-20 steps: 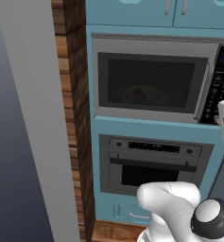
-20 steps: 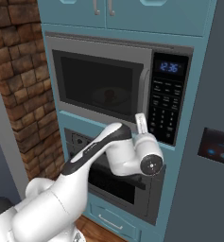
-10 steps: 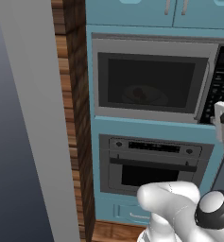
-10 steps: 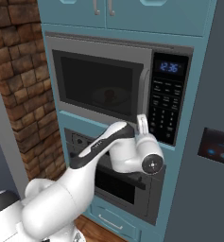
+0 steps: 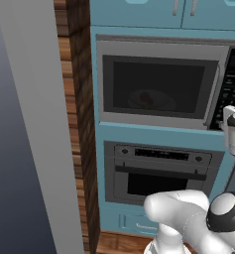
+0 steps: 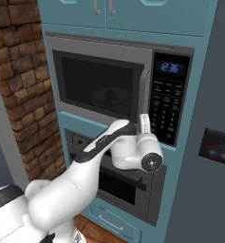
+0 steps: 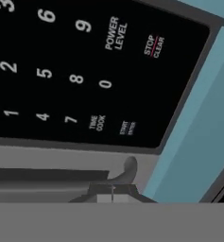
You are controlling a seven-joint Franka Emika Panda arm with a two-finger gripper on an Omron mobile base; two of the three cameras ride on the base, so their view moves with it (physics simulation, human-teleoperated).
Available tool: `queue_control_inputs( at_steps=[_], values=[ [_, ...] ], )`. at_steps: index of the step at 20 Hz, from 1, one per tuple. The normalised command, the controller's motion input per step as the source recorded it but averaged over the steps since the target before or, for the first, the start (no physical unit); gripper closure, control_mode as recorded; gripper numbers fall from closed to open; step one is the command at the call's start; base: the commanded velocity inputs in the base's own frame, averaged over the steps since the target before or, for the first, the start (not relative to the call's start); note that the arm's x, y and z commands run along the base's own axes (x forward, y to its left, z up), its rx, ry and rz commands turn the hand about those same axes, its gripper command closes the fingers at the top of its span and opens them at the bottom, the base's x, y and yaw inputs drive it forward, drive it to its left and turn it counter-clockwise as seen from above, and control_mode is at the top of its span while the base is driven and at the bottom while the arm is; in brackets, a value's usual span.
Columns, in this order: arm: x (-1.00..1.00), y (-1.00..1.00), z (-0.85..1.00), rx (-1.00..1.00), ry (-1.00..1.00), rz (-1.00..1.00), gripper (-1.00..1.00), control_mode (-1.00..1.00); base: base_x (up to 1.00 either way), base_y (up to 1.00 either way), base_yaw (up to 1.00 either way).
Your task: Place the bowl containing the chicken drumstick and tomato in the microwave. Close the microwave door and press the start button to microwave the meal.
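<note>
The microwave (image 5: 158,47) has its microwave door (image 5: 158,87) shut, with the curved handle (image 6: 144,90) at the door's right edge. Through the dark window the bowl (image 5: 151,101) shows dimly on the turntable, with a reddish spot that looks like the tomato (image 6: 111,95) in it. I cannot make out the chicken drumstick. My gripper (image 6: 143,121) is shut with nothing in it and points up at the lower end of the black keypad (image 6: 165,102). In the hand view its joined tips (image 7: 112,189) sit just below the start button (image 7: 128,127).
A grey oven (image 5: 158,173) with a bar handle sits under the microwave. Brick wall (image 6: 19,85) stands to the left. A dark grey appliance front (image 6: 218,147) with a lit panel flanks the right. Blue cabinets (image 6: 133,14) hang above.
The hand has crept slightly up toward the keypad, and the elbow has shifted a little. The door stays shut.
</note>
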Motion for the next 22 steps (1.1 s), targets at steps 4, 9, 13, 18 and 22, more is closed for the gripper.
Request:
queue_control_inputs(
  at_steps=[4, 9, 13, 18, 22],
  values=[
    [0.06, -0.15, -0.03, 0.02, 0.0, -0.07, 1.0, -1.0, 0.0, 0.0, 0.0],
    [0.05, -0.16, -0.03, 0.02, 0.0, -0.07, 1.0, -1.0, 0.0, 0.0, 0.0],
    [0.25, 0.0, -0.16, 0.0, 0.0, -0.05, 1.0, -1.0, 0.0, 0.0, 0.0],
    [0.28, 0.0, -0.22, 0.0, 0.0, -0.04, 1.0, -1.0, 0.0, 0.0, 0.0],
    [0.17, -0.02, -0.11, 0.0, 0.0, -0.04, 1.0, -1.0, 0.0, 0.0, 0.0]
  ],
)
